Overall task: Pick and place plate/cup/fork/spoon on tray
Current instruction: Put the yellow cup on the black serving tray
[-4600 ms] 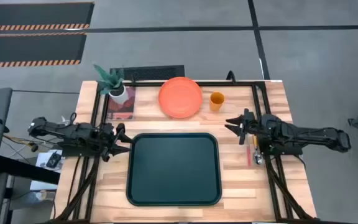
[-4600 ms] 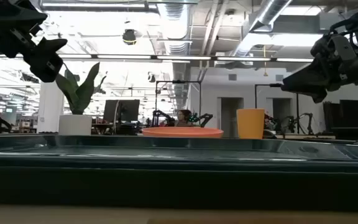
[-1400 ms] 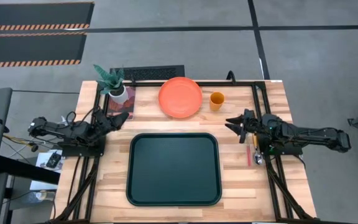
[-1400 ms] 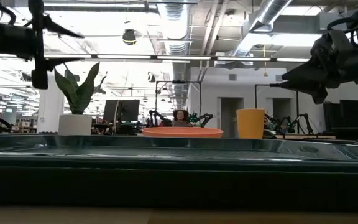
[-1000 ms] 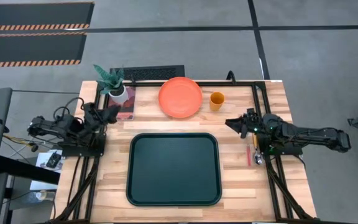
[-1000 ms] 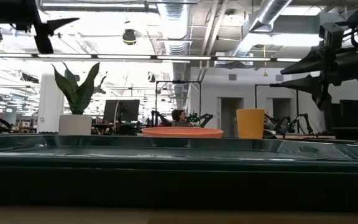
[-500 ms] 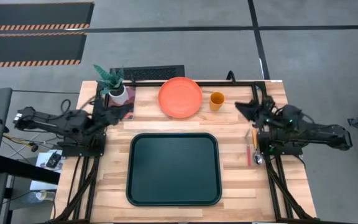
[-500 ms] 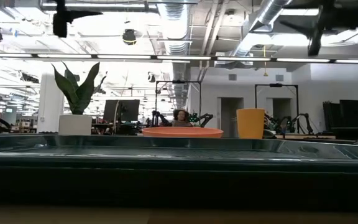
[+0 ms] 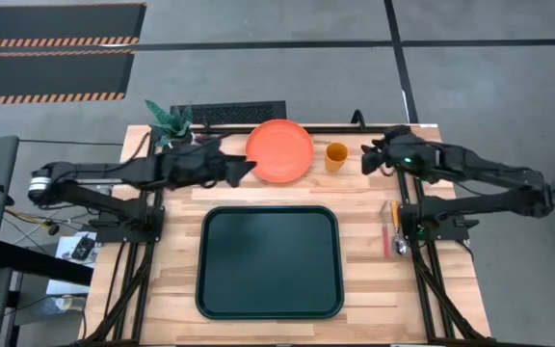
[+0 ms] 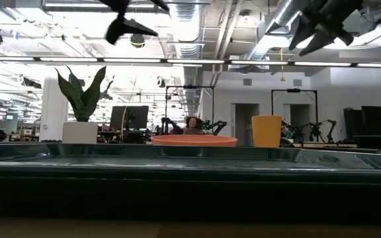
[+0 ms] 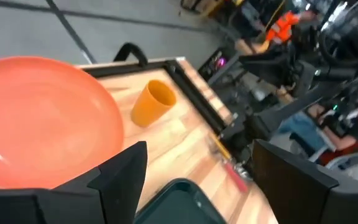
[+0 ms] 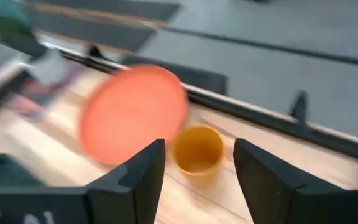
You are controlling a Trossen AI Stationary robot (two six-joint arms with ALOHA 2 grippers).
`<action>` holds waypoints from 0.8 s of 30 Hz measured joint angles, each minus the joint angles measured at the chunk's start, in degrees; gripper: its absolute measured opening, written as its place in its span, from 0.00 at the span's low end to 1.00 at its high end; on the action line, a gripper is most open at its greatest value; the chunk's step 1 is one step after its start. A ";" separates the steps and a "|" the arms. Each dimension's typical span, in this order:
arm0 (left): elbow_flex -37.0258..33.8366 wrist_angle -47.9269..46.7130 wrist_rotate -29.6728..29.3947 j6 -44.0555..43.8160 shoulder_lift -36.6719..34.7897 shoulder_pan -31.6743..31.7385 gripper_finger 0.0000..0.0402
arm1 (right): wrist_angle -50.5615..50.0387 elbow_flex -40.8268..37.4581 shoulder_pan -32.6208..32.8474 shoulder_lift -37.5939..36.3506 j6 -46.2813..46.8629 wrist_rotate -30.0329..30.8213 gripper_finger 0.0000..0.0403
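The orange plate lies flat at the table's far middle, and the orange-yellow cup stands upright just to its right. The dark tray lies at the table's middle, near side. The red-handled fork and the orange-handled spoon lie on the table right of the tray. My left gripper is open and raised beside the plate's left edge. My right gripper is open and raised just right of the cup. Both show high up in the low view.
A potted plant stands at the far left corner, partly behind my left arm. A dark metal frame runs along the table's far and right sides. Bare wood lies between the tray and the right frame rail.
Both grippers have risen. My left gripper has reached toward the table's right, from beside the plant to the plate's left edge. My right gripper has gone toward the far edge and to the left, close to the cup. The plate, cup, fork, spoon and tray have kept still.
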 joint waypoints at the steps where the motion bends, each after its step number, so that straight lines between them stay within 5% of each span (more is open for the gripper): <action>1: 0.84 -0.12 1.41 0.21 1.70 0.83 0.69 | -1.07 0.22 -0.85 1.51 0.79 -0.15 0.55; 13: 4.33 -0.05 12.69 0.37 13.13 6.04 0.69 | -1.46 0.22 -12.31 13.30 3.58 -11.15 0.54; 24: 10.29 8.34 20.69 0.39 21.08 11.80 0.69 | -5.70 0.26 -19.41 9.68 5.06 -20.33 0.53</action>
